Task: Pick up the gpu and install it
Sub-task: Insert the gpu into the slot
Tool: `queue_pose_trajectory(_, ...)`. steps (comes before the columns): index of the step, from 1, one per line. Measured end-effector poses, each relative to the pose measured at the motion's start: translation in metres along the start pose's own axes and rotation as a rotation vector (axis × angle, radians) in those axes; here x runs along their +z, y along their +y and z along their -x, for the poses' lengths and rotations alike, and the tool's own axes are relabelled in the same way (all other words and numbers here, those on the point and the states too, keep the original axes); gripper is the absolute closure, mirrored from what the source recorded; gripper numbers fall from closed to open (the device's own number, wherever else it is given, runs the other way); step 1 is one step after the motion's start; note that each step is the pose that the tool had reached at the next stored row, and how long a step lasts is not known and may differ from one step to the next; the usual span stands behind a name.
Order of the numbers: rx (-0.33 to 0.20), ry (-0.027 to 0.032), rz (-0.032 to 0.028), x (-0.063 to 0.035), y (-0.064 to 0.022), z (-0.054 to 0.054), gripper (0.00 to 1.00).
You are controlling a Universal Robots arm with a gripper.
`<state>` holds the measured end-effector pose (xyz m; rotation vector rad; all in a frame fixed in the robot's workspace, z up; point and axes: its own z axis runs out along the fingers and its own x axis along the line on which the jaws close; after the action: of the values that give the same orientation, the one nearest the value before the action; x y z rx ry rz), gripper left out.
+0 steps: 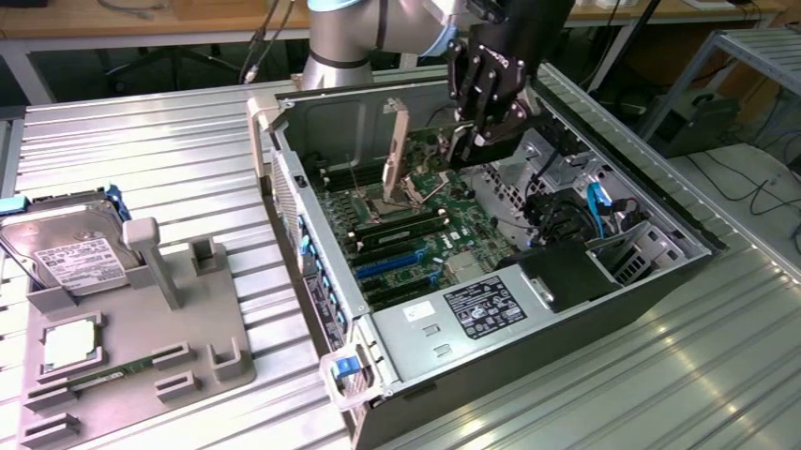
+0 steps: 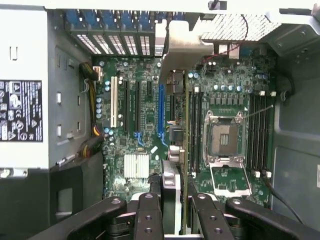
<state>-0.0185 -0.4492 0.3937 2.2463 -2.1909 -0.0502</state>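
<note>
Exterior view: even, fairly bright overhead light; the ribbed counter [image 1: 150,141] carries a soft, uniform sheen. Inside the open computer case [image 1: 351,117] it is dimmer, the walls shading the motherboard [image 1: 414,216]. Beneath the background desks [image 1: 126,23] it is dark.

Wrist view: the pale power supply [image 2: 30,50] panel is near overexposed and the gpu [image 2: 180,50] bracket looks washed out. The gripper [image 2: 176,210] reads almost black, probably in its own shadow.

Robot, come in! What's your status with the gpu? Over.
Gripper shut on gpu. Held edge-on over the motherboard, inside the case. Cables at the board's edge, apart from the card.
</note>
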Motion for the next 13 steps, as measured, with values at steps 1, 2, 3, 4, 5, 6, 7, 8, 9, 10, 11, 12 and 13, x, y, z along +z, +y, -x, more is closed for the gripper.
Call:
queue_pose_trajectory(1,0.002,0.0,0.0,0.0018,0.0021,0.0,0.72)
queue_pose_trajectory(2,0.004,-0.0002,-0.0001,0.0031,0.0034,0.0,0.72)
queue_pose_trajectory(3,0.008,-0.0002,-0.0001,0.0047,0.0048,0.0,0.72)
queue_pose_trajectory(4,0.011,-0.0004,-0.0002,0.0062,0.0057,0.0,0.72)
queue_pose_trajectory(5,0.014,-0.0004,-0.0002,0.0076,0.0065,0.0,0.72)
queue_pose_trajectory(6,0.016,-0.0005,-0.0003,0.0084,0.0068,0.0,0.72)
queue_pose_trajectory(7,0.016,-0.0005,-0.0003,0.0092,0.0069,0.0,0.72)
queue_pose_trajectory(8,0.016,-0.0005,-0.0003,0.0098,0.0069,0.0,0.72)
queue_pose_trajectory(9,0.016,-0.0005,-0.0003,0.0107,0.007,0.0,0.72)
queue_pose_trajectory(10,0.016,-0.0005,-0.0002,0.0123,0.0071,0.0,0.72)
queue_pose_trajectory(11,0.016,-0.0005,-0.0003,0.0141,0.0077,0.0,0.72)
queue_pose_trajectory(12,0.016,-0.0004,-0.0003,0.016,0.0086,0.0,0.72)
queue_pose_trajectory(13,0.016,-0.0004,-0.0003,0.0188,0.0106,0.0,0.72)
